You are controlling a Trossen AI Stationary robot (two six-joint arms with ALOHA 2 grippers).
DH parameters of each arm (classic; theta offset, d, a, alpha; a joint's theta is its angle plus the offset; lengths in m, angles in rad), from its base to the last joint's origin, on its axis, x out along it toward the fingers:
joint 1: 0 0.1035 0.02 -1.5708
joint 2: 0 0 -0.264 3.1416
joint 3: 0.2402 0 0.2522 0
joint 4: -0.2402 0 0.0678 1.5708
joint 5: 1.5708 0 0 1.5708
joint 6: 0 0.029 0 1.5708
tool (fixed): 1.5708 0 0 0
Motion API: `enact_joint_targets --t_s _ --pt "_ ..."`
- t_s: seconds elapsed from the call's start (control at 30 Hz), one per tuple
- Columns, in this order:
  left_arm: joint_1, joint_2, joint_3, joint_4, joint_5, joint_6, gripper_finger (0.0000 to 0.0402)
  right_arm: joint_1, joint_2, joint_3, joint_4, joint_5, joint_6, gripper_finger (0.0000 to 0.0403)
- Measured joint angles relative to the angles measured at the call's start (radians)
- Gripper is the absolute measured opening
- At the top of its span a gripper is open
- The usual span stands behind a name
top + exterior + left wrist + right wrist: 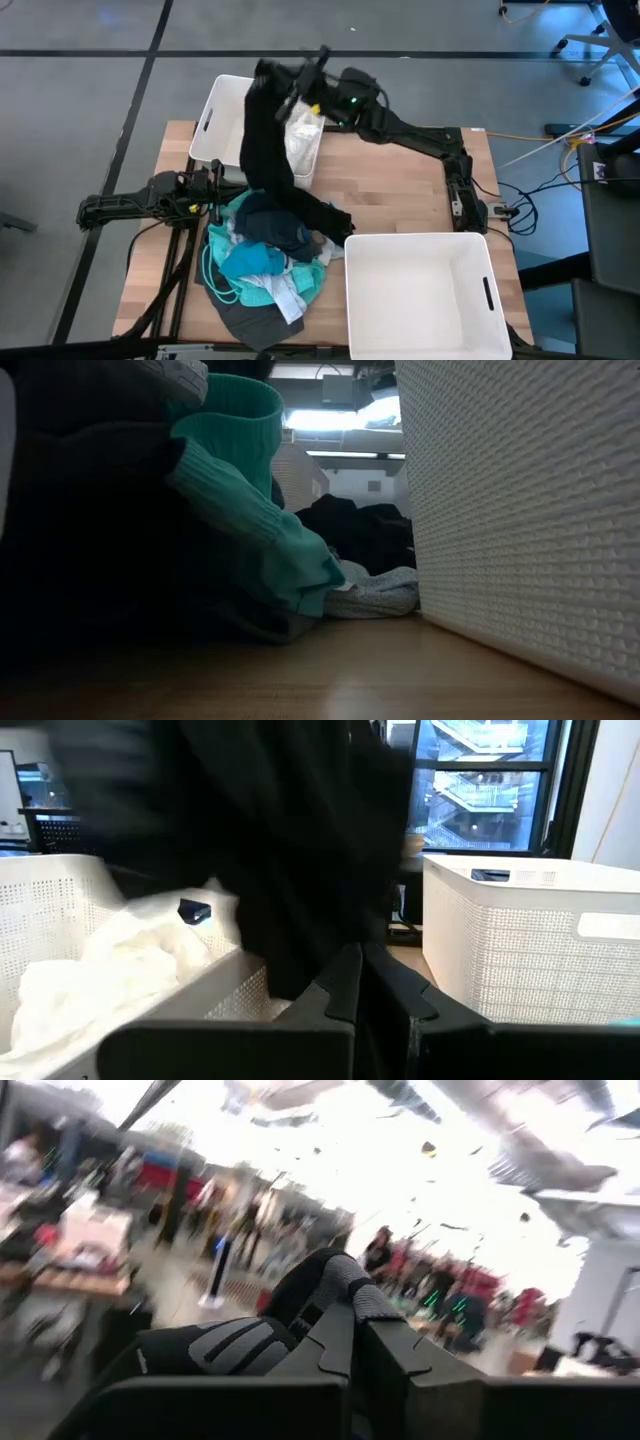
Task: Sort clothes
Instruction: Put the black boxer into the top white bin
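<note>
My right gripper (298, 80) is raised over the white bin (215, 120) at the table's far left and is shut on a long black garment (265, 150). The garment also hangs in front of the left wrist view (290, 840). A white garment (303, 135) lies in that bin. The rest of the clothes, teal, blue and grey, lie in a pile (262, 262) on the table's near left. A teal piece (250, 490) shows in the low view. My left gripper (360, 970) waits shut at the table's left edge, beside the pile. My right gripper pinches a bunched end of the black garment (335, 1280) between its two fingers. The fingers come from the table's right side, slanting a little upward. The garment hangs down past the bin's near corner, and its lower end (325, 215) hangs free above the pile.
A second white bin (420, 300) stands at the table's near right; its wall (520, 510) fills the right of the low view. Bare wood (390, 190) shows between the two bins.
</note>
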Motion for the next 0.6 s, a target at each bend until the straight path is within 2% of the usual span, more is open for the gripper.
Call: enact_joint_targets --t_s 0.2,0.6 --pt "0.000 0.000 0.000 0.000 0.000 0.000 0.0004 -0.042 0.000 0.000 0.105 0.000 -0.001 0.0014" --pt "0.000 0.000 0.000 0.000 0.000 0.006 0.0004 -0.077 0.003 -0.029 -0.022 0.000 -0.008 0.0014"
